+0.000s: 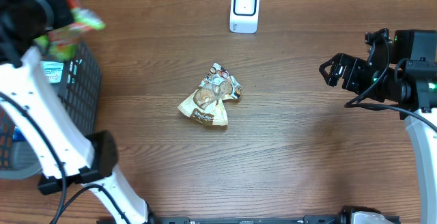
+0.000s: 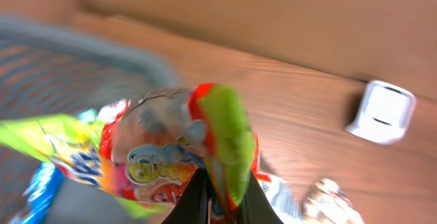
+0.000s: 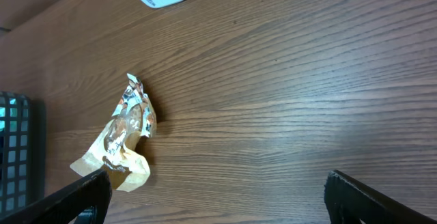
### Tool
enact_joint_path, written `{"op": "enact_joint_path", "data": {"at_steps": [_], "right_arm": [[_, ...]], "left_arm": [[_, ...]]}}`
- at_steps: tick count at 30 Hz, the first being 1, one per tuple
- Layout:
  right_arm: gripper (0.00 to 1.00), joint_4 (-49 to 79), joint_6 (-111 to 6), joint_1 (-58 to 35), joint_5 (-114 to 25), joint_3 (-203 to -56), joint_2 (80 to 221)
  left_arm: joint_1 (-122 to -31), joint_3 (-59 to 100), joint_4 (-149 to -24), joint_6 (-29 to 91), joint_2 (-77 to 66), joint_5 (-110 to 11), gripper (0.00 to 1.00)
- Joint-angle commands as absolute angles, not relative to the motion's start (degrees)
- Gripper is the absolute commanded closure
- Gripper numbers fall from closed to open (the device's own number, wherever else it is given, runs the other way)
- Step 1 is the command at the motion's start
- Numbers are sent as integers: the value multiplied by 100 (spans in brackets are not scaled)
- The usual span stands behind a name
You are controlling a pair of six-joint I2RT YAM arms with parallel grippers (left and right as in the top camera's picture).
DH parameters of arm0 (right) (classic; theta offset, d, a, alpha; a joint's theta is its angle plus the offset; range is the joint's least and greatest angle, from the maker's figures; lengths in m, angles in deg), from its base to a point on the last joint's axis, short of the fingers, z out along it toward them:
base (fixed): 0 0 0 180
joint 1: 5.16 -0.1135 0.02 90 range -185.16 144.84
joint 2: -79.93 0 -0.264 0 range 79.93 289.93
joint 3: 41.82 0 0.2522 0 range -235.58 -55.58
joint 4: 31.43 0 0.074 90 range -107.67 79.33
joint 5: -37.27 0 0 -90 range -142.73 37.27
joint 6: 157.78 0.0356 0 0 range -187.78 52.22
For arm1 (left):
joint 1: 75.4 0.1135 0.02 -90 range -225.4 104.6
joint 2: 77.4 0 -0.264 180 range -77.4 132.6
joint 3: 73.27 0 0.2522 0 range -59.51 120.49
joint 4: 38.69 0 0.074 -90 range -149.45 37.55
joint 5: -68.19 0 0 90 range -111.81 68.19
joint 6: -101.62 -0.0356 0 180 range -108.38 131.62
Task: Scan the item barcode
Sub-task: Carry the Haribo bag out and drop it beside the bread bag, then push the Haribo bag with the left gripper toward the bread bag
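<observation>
My left gripper (image 2: 222, 200) is pinching the bag (image 2: 171, 149) by one end, fingers pressed tight on the film. It hangs over the basket (image 1: 80, 80) at the table's (image 1: 293, 156) back-left corner. The scanner (image 1: 244, 9) stands mid back edge, off to my right and well apart. The bag's long axis runs out ahead of my fingers and leftward; too blurred to find the barcode. That arm is stretched far back over the corner. My right gripper (image 1: 336, 70) hovers spread wide by the right edge, nearer the scanner but holding nothing.
</observation>
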State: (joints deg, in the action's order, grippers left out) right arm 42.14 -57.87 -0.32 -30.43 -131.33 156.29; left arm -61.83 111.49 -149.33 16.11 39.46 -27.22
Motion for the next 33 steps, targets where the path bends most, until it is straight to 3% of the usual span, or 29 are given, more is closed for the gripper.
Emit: {"op": "enact_joint_path", "data": {"at_steps": [1, 12, 18, 23, 29, 33], "right_arm": [[0, 4181, -5771, -60, -2991, -13286, 15614], [0, 4151, -5776, -60, -2993, -13286, 15614], [0, 4142, -5776, -60, -2993, -13286, 15614], [0, 4142, -5776, -60, -2993, -13286, 15614], [0, 4107, -5776, -60, -2995, -13286, 15616], [0, 4116, -5776, -60, -2995, -13286, 15616]], "left_arm": [[-7007, 11005, -14924, 1633, 3871, -2805, 96], [-8780, 8561, -14815, 1790, 3874, -2444, 96], [-9108, 7462, -14374, 1812, 3874, -2328, 96], [-9051, 7713, -14194, 1913, 3860, -2326, 95], [-9062, 7818, -13252, 1913, 3915, -2385, 61], [-9169, 7809, -12761, 1950, 4208, -2820, 48]]}}
